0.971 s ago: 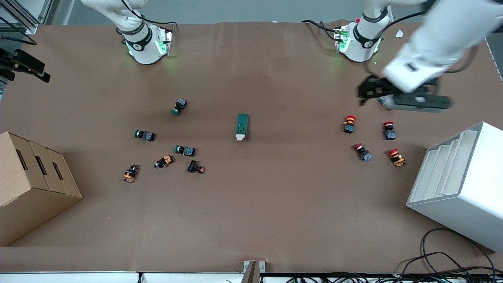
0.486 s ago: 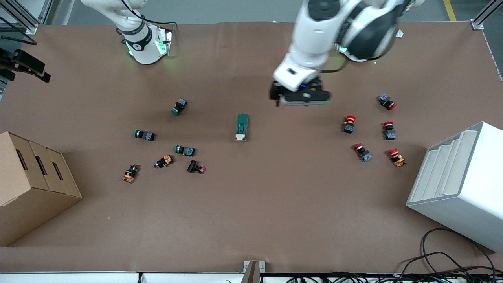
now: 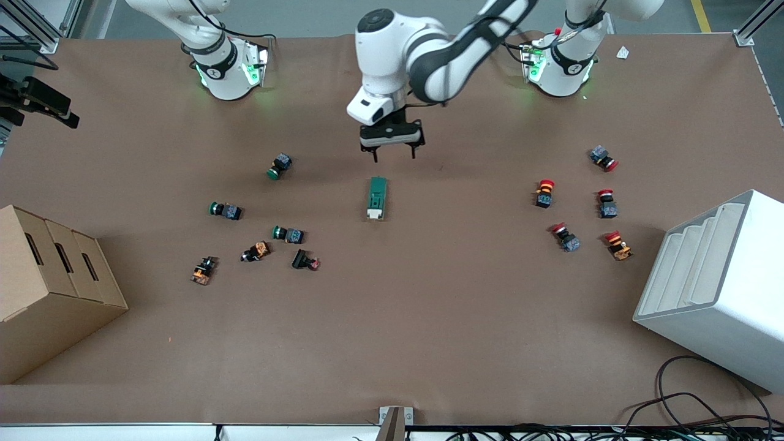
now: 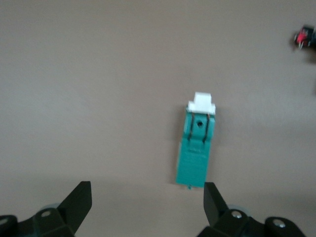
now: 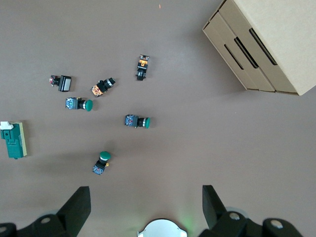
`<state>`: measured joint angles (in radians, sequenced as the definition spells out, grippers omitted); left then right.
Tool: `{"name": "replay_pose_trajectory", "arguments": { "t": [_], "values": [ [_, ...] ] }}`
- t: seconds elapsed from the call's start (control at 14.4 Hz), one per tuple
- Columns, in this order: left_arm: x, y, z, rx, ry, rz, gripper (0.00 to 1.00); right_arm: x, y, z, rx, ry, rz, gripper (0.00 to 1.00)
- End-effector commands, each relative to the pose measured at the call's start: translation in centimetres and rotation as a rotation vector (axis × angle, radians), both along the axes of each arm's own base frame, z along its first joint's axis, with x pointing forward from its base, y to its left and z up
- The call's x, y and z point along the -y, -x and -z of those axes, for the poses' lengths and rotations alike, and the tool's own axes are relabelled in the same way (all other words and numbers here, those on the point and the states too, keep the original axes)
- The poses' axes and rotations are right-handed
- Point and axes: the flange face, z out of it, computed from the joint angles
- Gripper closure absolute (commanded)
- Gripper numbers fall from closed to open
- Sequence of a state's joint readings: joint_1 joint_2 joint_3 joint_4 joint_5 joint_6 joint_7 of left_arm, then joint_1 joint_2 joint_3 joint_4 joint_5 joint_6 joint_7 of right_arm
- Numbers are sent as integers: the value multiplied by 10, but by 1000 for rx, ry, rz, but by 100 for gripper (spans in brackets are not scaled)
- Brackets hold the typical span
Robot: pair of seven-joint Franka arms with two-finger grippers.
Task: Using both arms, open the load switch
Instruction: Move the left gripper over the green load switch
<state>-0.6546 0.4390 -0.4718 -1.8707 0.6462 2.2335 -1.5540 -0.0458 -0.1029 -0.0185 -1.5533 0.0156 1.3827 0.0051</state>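
Note:
The load switch (image 3: 377, 198) is a dark-green block with a white end piece, lying flat mid-table with the white end toward the front camera. In the left wrist view the load switch (image 4: 197, 146) lies just ahead of one finger. My left gripper (image 3: 393, 153) hangs open and empty over the bare table, a little toward the arm bases from the switch. In the left wrist view, the left gripper (image 4: 147, 203) has nothing between its fingers. My right gripper (image 5: 145, 210) is open high over its own base, at the left edge of the front view. From there the load switch (image 5: 13, 140) shows at the picture's edge.
Green and orange push buttons (image 3: 288, 234) are scattered toward the right arm's end. Red push buttons (image 3: 544, 193) lie toward the left arm's end. A cardboard box (image 3: 43, 288) and a white slotted rack (image 3: 716, 288) stand at the two table ends.
The left arm swept from over the red buttons at its own end to the table's middle, stopping just short of the load switch. Nothing on the table moved.

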Motion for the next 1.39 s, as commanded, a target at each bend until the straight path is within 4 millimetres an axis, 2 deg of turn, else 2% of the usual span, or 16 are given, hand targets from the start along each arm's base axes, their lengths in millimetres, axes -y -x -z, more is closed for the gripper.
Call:
{"name": "replay_pose_trajectory", "arguments": {
  "t": [0.0,0.14,0.28,0.35,0.49,0.83,1.04,1.32],
  "values": [
    [24,38,37,80,-8,20,1,-1,8,-7,18,16,-11,0],
    [33,68,73,160,-7,21,1,-1,6,-10,24,16,-10,0],
    [30,90,109,254,-5,55,1,1,5,-11,25,16,-6,0],
    [29,95,124,290,9,56,1,1,5,-11,25,16,-6,0],
    [24,105,140,371,14,65,1,3,6,-15,33,17,-1,0],
    [19,97,155,496,28,90,2,6,4,-15,36,14,15,0],
    [11,96,178,557,47,140,2,6,-8,5,-4,12,3,0],
    [10,89,181,616,56,184,3,13,-31,39,-63,11,9,0]
  ]
}}
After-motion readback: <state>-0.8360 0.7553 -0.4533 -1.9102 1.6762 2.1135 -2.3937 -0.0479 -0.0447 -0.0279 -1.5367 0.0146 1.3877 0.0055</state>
